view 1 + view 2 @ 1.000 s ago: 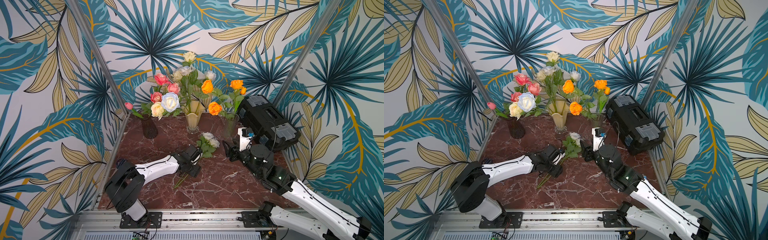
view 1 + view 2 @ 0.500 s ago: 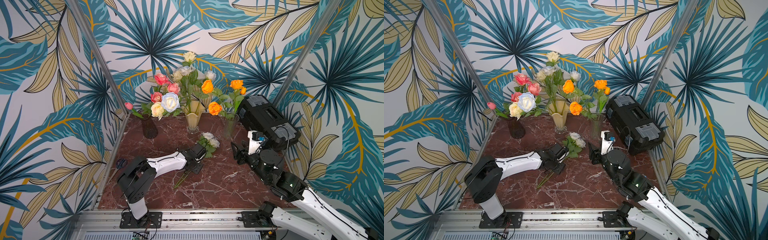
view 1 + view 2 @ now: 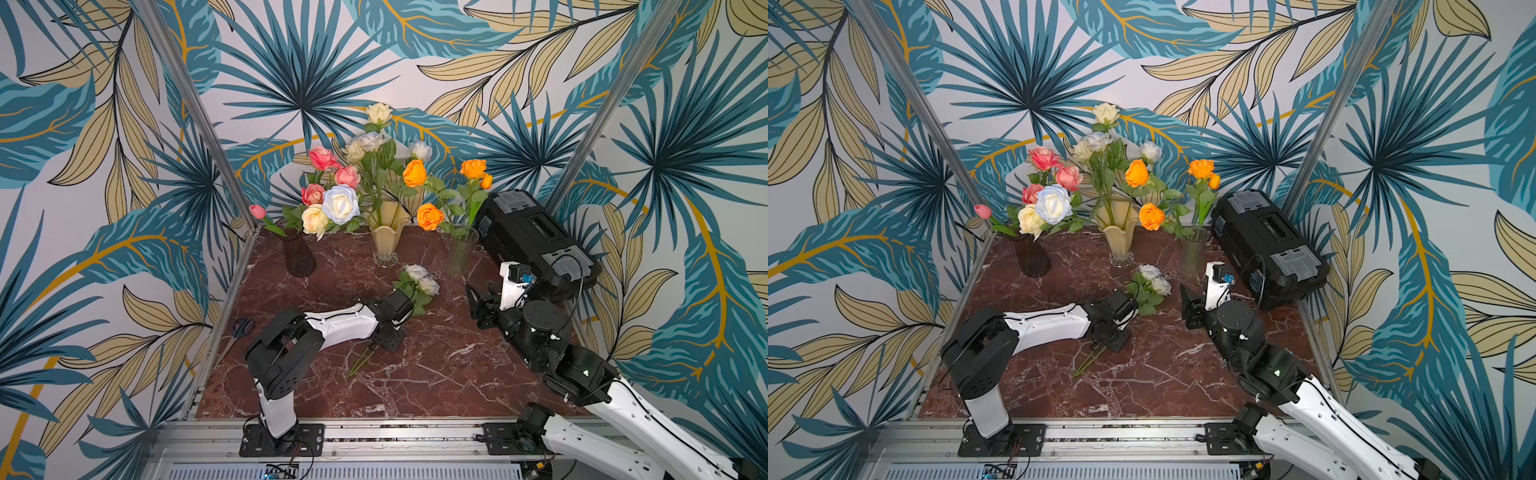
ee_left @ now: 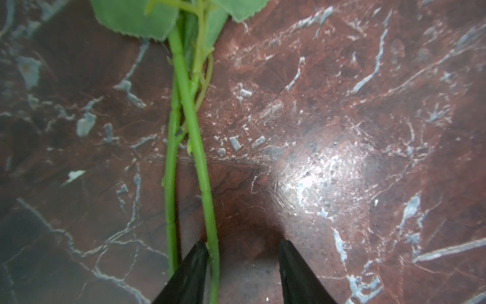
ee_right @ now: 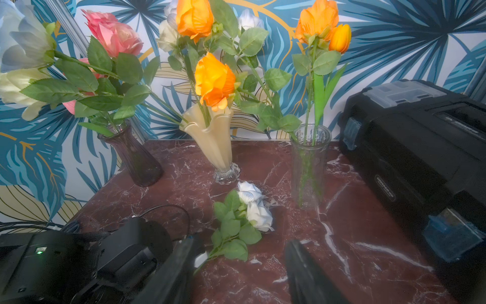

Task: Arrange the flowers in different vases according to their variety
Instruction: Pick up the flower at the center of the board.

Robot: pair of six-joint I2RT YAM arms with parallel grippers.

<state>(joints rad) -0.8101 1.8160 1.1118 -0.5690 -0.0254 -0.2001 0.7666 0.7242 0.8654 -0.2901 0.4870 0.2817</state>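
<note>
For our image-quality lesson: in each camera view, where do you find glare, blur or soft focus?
Left wrist view: white glare on the marble table, and the green stems look soft; right wrist view: the fingers of the right gripper are dark, blurred, the orange roses crisper; both top views: even light, though the clear vase is faint.

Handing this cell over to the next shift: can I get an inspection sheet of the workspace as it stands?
Surface: red marble table, white-veined.
Job's things: purple vase holds pink roses, pink tulip, cream rose, bluish rose; yellow vase holds pale roses; clear vase holds orange flowers; two loose white roses lie on the table.
Clutter: scissors at the table's edge; black toolbox.
Grippers: left gripper jaws open, one stem between them; right gripper jaws open, empty.
Cables: black loop at the left wrist.
Surroundings: leaf-print walls, metal posts.
</note>
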